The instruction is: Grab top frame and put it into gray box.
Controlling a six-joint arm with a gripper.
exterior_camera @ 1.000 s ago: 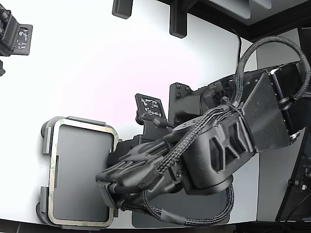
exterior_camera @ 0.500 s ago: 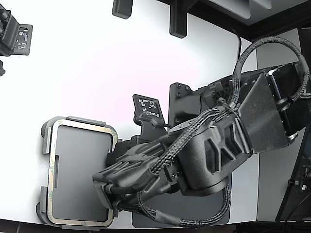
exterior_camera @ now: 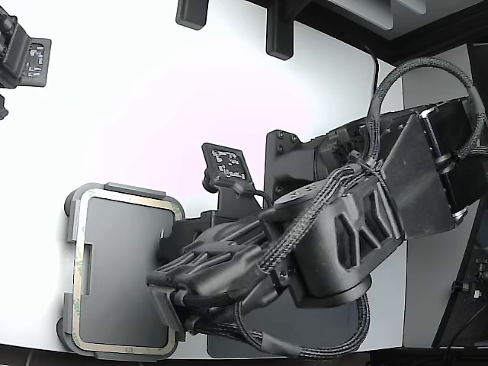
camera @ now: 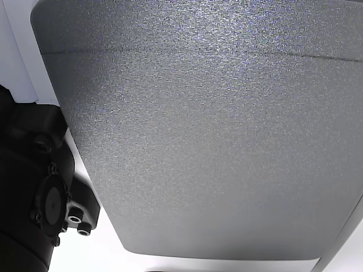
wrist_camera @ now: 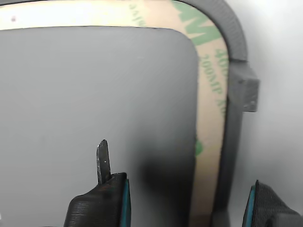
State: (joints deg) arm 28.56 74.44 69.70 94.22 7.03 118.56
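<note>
White table (exterior_camera: 137, 99): cream top frame (wrist_camera: 211, 109) (green print), rounded corners.

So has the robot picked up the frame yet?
Yes. The cream frame lies flat on its gray holder. The claw is open, one finger on each side of the frame's edge. Left to do: only move the claw away; the frame is already in the gray box, which is that gray holder.

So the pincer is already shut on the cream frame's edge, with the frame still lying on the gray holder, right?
Not quite. The wrist view shows the pincer open: one finger over the gray centre, the other outside the holder, with the cream frame edge between them, not gripped. The frame does lie flat on the holder, as the exterior view shows.
</note>
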